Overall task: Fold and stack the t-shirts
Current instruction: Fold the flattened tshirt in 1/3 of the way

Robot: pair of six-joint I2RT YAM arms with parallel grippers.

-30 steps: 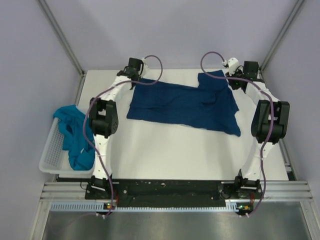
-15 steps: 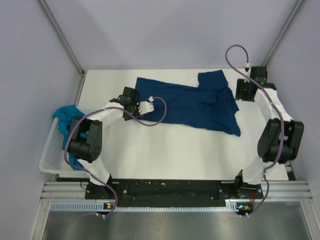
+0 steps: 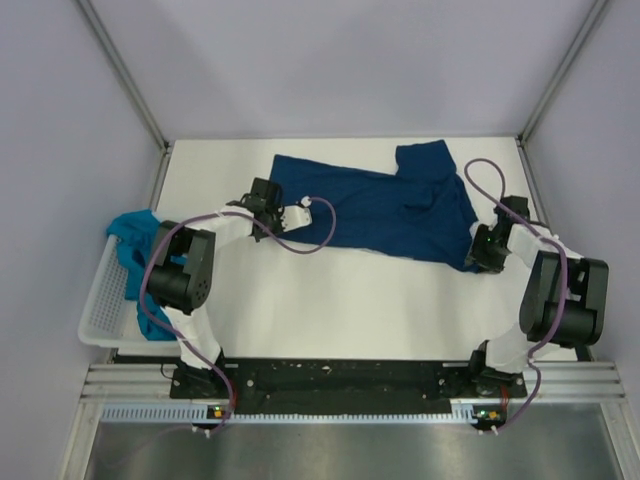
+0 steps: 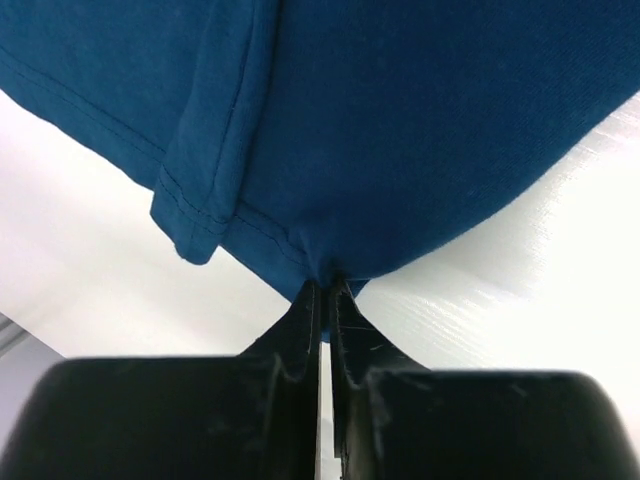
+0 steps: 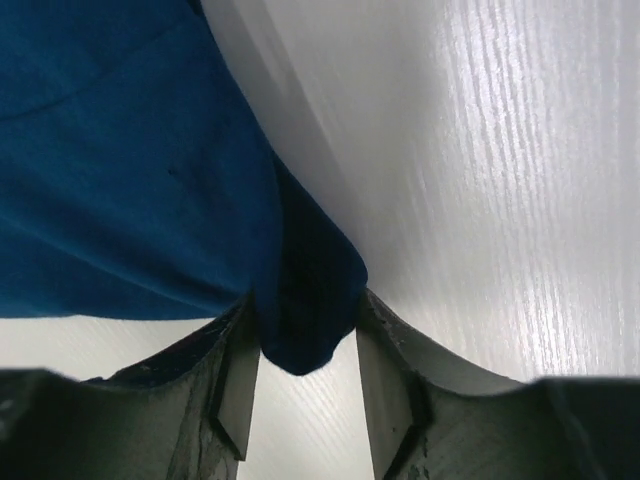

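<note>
The navy t-shirt (image 3: pixel 370 205) lies spread across the far half of the white table. My left gripper (image 3: pixel 267 201) is at the shirt's near left corner. In the left wrist view the left gripper (image 4: pixel 325 288) is shut on the navy t-shirt's (image 4: pixel 400 130) hem. My right gripper (image 3: pixel 481 257) is at the shirt's near right corner. In the right wrist view the right gripper (image 5: pixel 305 335) stands open with the navy t-shirt's (image 5: pixel 130 170) corner hanging between the fingers. A teal t-shirt (image 3: pixel 147 272) lies bunched in the basket at the left.
A white lattice basket (image 3: pixel 95 322) sits at the table's left edge, holding the teal shirt. Purple cables loop from both arms over the cloth. Metal frame posts stand at the back corners, and the arm bases sit on a black rail at the near edge.
Both arms have come from the shirt's far corners to its near corners. The left gripper has shut on the hem. The right gripper has opened around the near right corner.
</note>
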